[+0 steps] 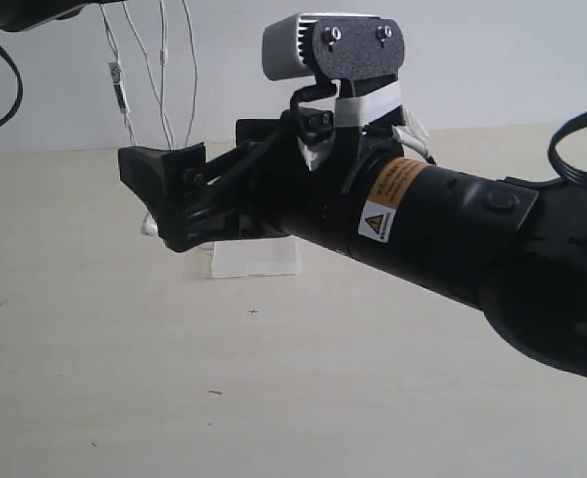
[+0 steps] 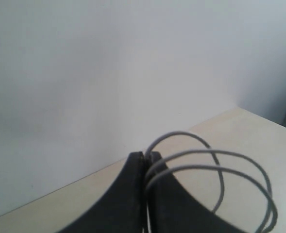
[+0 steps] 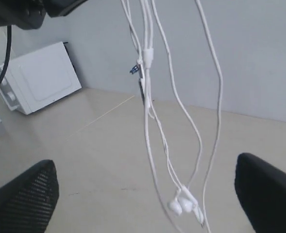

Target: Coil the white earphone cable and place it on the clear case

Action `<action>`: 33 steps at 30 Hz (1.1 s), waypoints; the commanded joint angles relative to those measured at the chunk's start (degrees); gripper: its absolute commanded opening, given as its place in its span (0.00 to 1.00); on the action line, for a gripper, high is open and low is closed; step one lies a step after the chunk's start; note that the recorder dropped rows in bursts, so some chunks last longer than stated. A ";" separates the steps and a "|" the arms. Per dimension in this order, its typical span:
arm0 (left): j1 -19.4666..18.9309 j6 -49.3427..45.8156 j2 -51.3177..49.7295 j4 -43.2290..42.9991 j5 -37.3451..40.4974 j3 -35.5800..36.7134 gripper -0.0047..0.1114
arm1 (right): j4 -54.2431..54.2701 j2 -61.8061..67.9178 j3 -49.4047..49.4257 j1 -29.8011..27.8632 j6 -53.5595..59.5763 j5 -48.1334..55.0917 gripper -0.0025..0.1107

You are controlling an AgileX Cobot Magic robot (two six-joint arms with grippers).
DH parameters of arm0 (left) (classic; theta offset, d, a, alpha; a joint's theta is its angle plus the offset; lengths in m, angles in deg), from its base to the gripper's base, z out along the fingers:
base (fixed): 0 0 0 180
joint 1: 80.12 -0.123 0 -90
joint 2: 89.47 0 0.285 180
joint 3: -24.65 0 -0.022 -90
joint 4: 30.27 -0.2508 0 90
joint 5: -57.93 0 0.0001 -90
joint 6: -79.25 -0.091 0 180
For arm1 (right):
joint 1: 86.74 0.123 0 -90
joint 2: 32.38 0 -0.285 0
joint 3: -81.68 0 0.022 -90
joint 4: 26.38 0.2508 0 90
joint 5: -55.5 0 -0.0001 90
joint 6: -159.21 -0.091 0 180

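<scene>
- Pale tabletop (image 1: 124, 378), white wall (image 1: 492, 60): the left gripper (image 2: 146, 156) is clamped on the looped earphone cable (image 2: 215, 154), which hangs below it.
- The right gripper (image 3: 147, 194), jaws wide apart, flanks the dangling earbuds (image 3: 181, 205).
- The clear case (image 1: 258, 259) lies on the tabletop near that gripper.

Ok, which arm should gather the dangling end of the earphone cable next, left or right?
Right, probably. The right claw is open, with the white earphone cable and its earbuds hanging ahead of it, in line with the gap. The left claw is shut on the cable's loops, holding them up.
</scene>
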 commanded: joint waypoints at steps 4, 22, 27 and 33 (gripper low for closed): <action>-0.07 1.37 0.34 0.23 -2.01 0.37 0.04 | 0.15 2.09 -3.95 0.16 0.60 1.04 0.85; 3.19 1.50 0.34 -0.15 -2.01 0.38 0.04 | 7.52 5.01 -6.59 0.16 6.66 0.81 0.85; 3.19 1.62 0.34 -0.03 -2.76 0.38 0.04 | 7.66 5.01 -6.59 0.16 6.66 0.96 0.85; 3.91 1.75 0.34 -0.03 -3.75 0.38 0.04 | 7.66 5.01 -6.59 0.16 6.66 0.96 0.85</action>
